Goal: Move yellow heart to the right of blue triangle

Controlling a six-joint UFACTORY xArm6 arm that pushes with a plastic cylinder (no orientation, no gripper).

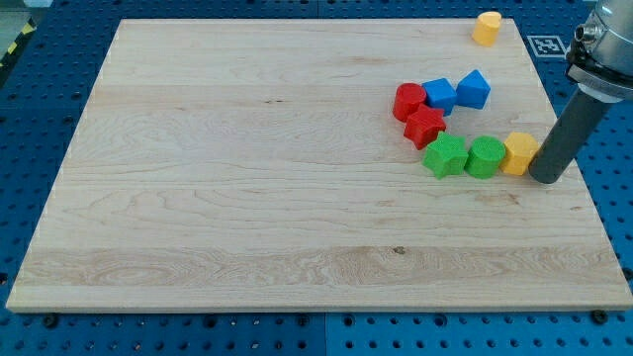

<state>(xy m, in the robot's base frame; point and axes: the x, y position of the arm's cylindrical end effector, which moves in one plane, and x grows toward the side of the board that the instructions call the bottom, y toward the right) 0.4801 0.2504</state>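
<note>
A yellow block [518, 152] lies at the board's right, at the right end of a row with two green blocks; its shape is hexagonal. A second yellow block [487, 28] sits alone near the top right corner. Two blue blocks lie side by side above the row: a left one [439, 95] and a right one [473, 89] with a pointed top. My tip [543, 179] is on the board right against the right side of the lower yellow block, below and to the right of the blue blocks.
A green star-like block [445, 156] and a green block [485, 157] touch in the row. Two red blocks [407, 101] [425, 128] lie left of and below the blue ones. The board's right edge [584, 188] is close to my tip.
</note>
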